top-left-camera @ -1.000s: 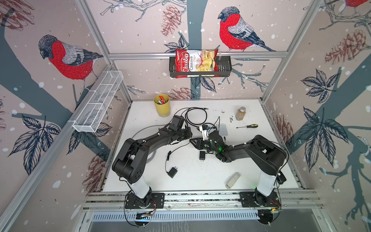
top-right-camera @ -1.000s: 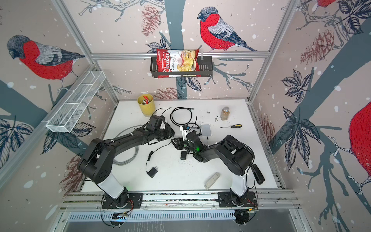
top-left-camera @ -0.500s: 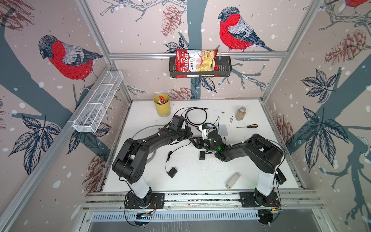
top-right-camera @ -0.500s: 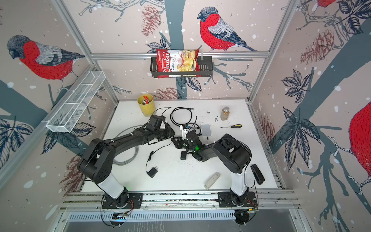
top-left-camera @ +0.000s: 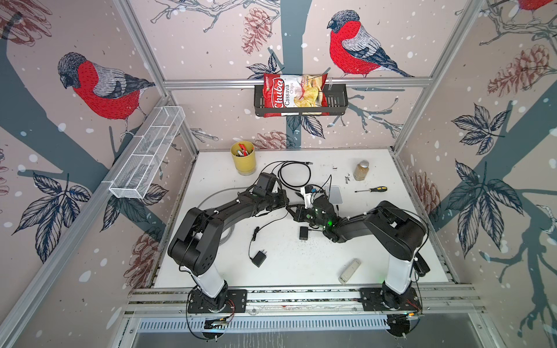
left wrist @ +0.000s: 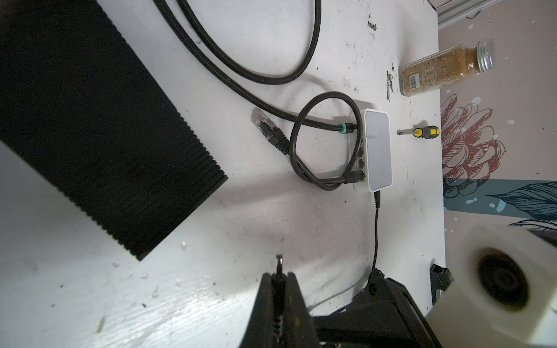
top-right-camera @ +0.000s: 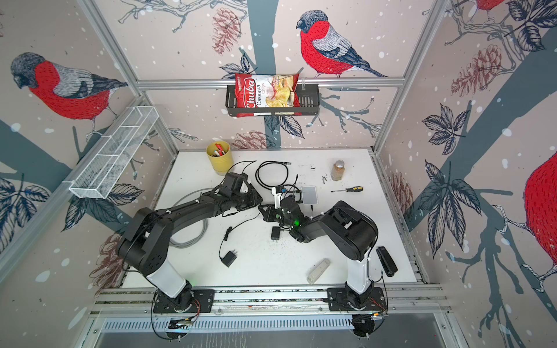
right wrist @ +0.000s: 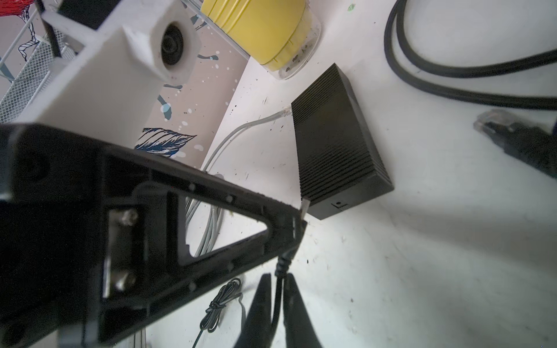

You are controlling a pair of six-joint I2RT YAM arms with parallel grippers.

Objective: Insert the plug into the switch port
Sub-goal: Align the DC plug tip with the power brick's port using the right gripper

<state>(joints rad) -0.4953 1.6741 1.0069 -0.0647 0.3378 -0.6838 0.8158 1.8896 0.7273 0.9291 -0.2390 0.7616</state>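
My left gripper [left wrist: 278, 278] is clamped on the plug [left wrist: 279, 260]. Its metal tip pokes out just short of the black ribbed box [right wrist: 337, 144], at the end face where I think there's a port. My right gripper [right wrist: 278, 280] pinches the thin cable [right wrist: 281, 262] right behind the plug.

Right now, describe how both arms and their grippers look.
Both the left arm and right arm are matte black with boxy joints, each on a white lower link and black base plate. A green light glows near the right wrist. The left gripper and right gripper have black tapering fingers with white camera housings.
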